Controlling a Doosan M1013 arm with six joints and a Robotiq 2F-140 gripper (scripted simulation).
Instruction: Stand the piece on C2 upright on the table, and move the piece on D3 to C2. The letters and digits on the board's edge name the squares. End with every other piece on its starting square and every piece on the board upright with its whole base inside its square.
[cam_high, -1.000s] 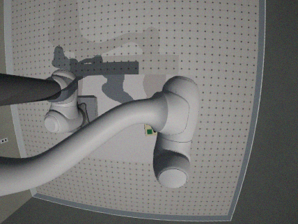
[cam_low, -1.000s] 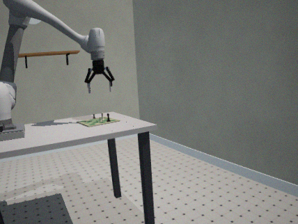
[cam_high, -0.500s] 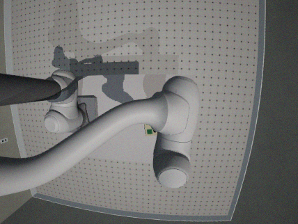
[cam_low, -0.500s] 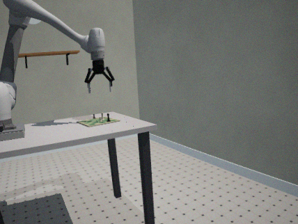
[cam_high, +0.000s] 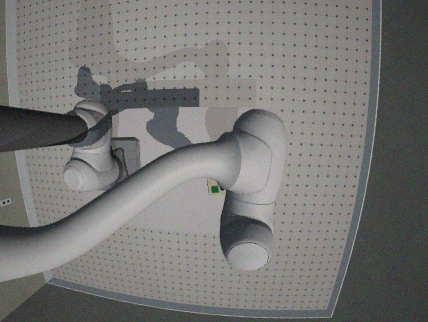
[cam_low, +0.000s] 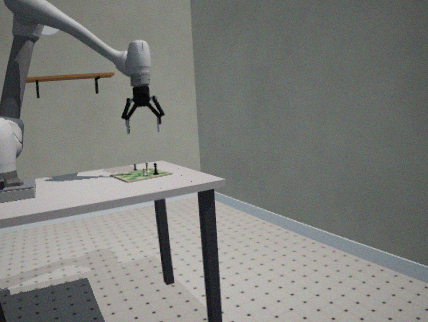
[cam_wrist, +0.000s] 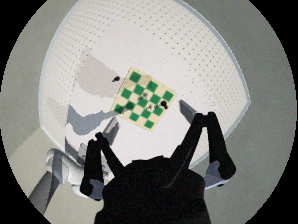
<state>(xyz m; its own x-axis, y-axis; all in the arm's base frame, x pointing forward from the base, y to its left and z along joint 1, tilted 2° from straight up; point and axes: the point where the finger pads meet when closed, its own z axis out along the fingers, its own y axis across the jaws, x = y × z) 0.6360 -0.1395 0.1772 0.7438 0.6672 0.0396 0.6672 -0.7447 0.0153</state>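
Chess pieces on a green-and-cream board (cam_high: 209, 192) (cam_low: 131, 178) (cam_wrist: 135, 77), with the gripper (cam_low: 143, 131) (cam_wrist: 147, 114) above. We judge them light, stiff and somewhat slippery if smooth, more likely to topple than to break. We would take hold of either task piece around its upper body, fingers level on opposite sides and closing gently, keeping the base vertical and clear of its neighbours.

The squares' letters and digits are too small for us to read, so we cannot assign C2 or D3 to particular pieces. In the wrist view, a black piece (cam_low: 155, 169) (cam_wrist: 163, 104) stands right of the board's centre, and pale pieces (cam_low: 146, 166) (cam_wrist: 145, 95) stand nearer its middle. Another dark piece (cam_low: 135, 167) (cam_wrist: 116, 79) stands off the board on the table (cam_high: 160, 210) (cam_low: 100, 195) (cam_wrist: 165, 145), at the upper left of the board in that view.

We see the fingers spread wide with nothing between them. In the exterior view, the gripper hangs well above the board, which lies at the lower middle of the frame; whichever pieces the task names, they lie below the fingertips, so we judge a descent necessary. In the top view, the arm hides most of the board.

Nothing has visibly changed from the earlier top and exterior pictures to now.
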